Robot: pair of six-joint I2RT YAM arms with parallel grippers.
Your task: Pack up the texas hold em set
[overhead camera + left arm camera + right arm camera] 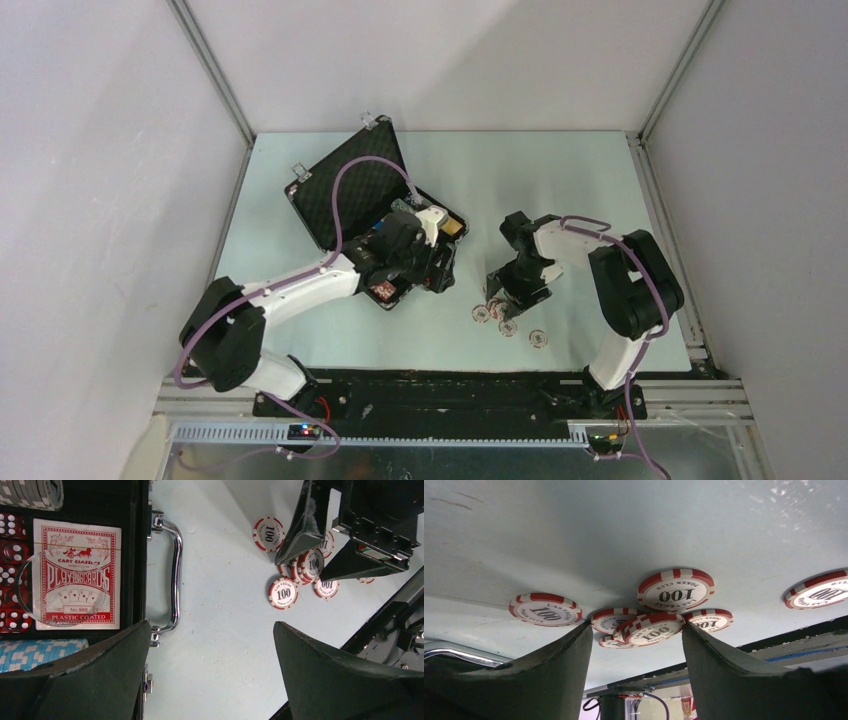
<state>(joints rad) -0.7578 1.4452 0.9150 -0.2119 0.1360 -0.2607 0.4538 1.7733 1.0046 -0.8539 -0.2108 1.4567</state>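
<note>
Left gripper: fingers wide apart, nothing between them.
Right gripper: fingers apart, straddling overlapping poker chips.
Case handle: just beyond the left fingertips.

Pale blue-green tabletop, matte; faint scuffs and specks in wrist views. White panels on three sides: left wall, back wall, right wall. Aluminium post at back-left corner, second post at back-right. Black base plate along near edge. Slotted grey cable duct just below. Even diffuse light, soft shadows.
</note>
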